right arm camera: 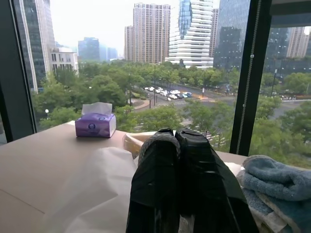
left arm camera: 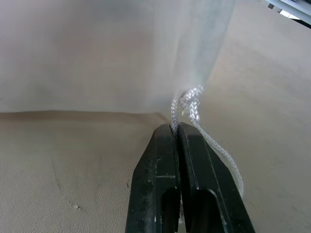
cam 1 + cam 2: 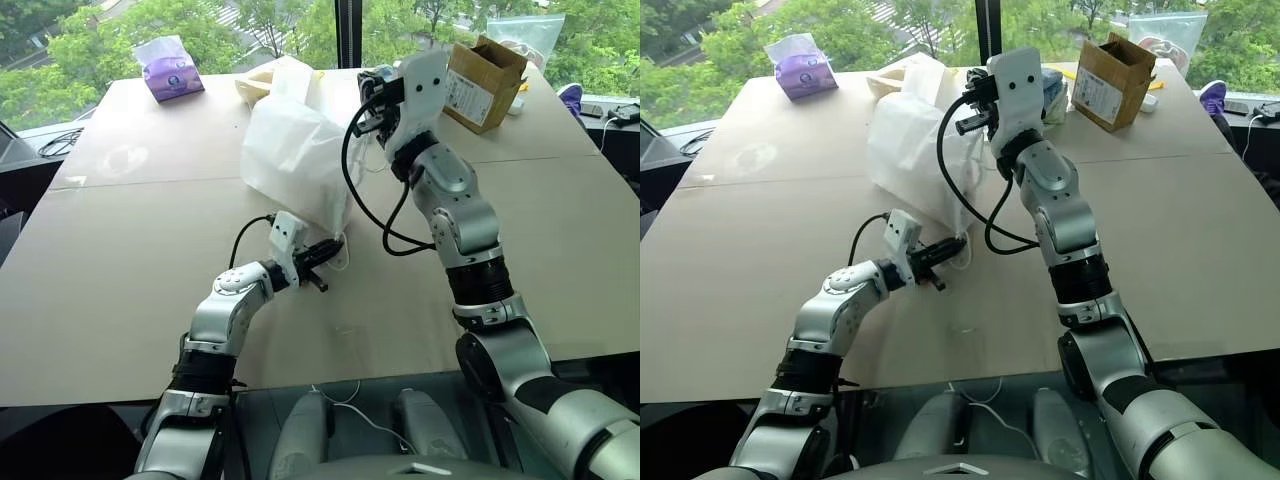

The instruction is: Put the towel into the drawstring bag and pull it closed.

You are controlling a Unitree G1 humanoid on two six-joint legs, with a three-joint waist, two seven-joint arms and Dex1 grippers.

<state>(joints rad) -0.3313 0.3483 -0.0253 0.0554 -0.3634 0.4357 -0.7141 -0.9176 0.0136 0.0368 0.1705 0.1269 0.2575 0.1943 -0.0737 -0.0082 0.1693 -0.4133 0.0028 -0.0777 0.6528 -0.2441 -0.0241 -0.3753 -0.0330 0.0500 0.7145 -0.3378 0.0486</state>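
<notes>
The drawstring bag [image 3: 295, 150] is a white thin pouch standing puffed up at the middle of the tan table [image 3: 130, 260]. Its white cord [image 2: 194, 104] comes out of the bag's low corner. My left gripper [image 2: 176, 127] is shut on that cord just above the table, at the bag's near corner [image 3: 335, 245]. Raised at the bag's upper right side, my right gripper [image 3: 368, 115] is shut, with the bag's cord [image 1: 92, 194] lying against its fingers. Whether it pinches fabric or cord I cannot tell. The towel is hidden.
A purple tissue box [image 3: 172, 72] sits at the far left of the table and an open cardboard box [image 3: 485, 82] at the far right. Folded blue towels [image 1: 277, 177] and a cream bag [image 3: 255, 85] lie behind the pouch. Windows back the far edge.
</notes>
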